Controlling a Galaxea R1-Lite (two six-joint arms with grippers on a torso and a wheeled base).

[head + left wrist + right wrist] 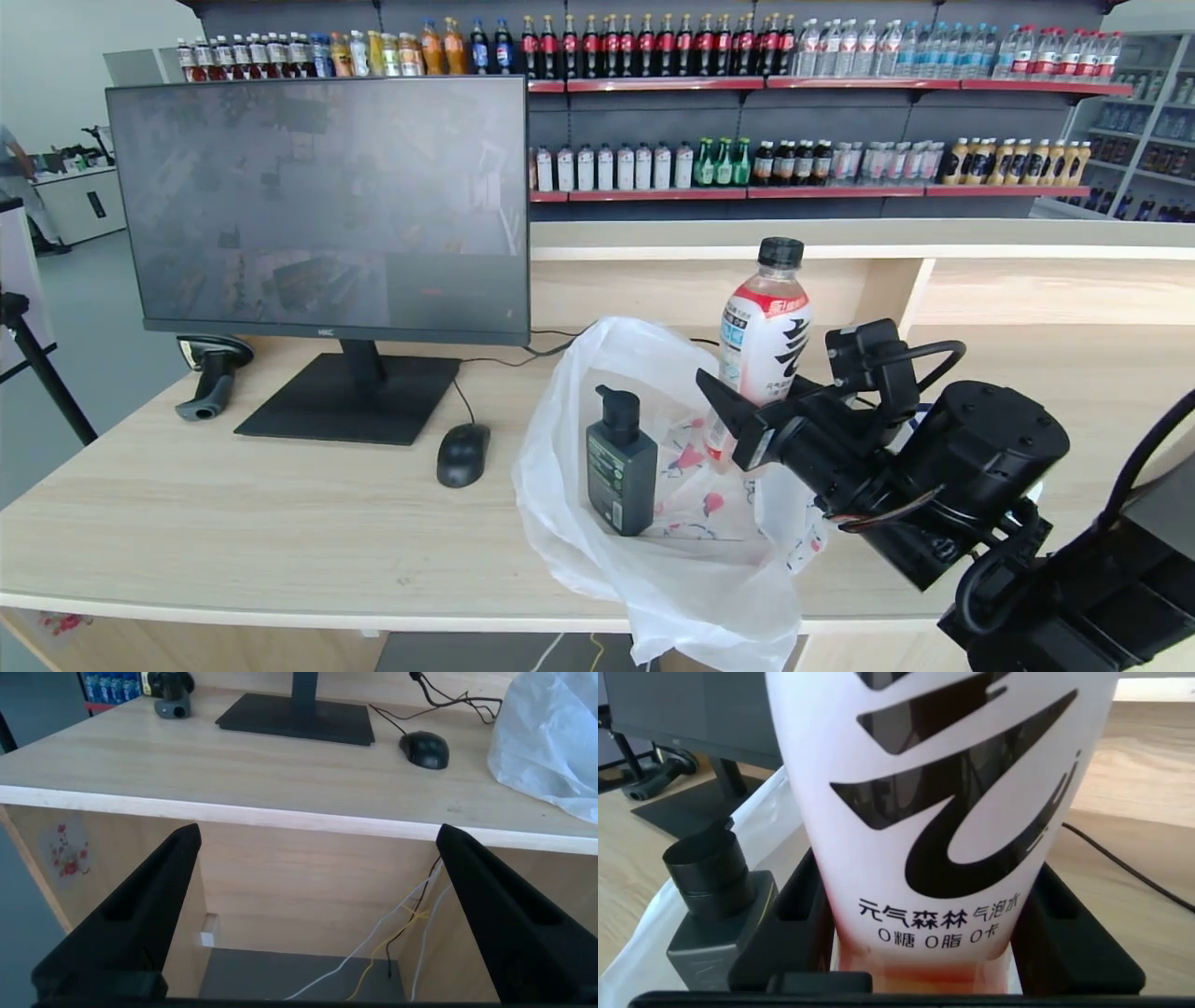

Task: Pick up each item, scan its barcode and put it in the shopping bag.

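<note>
- Your right gripper (747,420) is closest (big and black, on the robot's right side). Its two fingers are squeezed tight on the drink bottle (766,327), low down near the bottom.
- That bottle stands straight up in the grip, with its black cap on top. It is held over the right part of the open shopping bag (579,504).
- Just to the left of the right gripper, and a bit lower, a dark pump bottle (621,467) stands inside the bag.
- Under the gripper the bag rests on the wooden table (233,523), and one part of it hangs over the near edge.
- Farther left of the gripper you see a black mouse (463,454), then the monitor (317,205), then the scanner (213,369) well off to the left.
- Your left gripper (318,835) is wide open and holds nothing. It sits in front of the table's near edge (the table top is below it).
</note>
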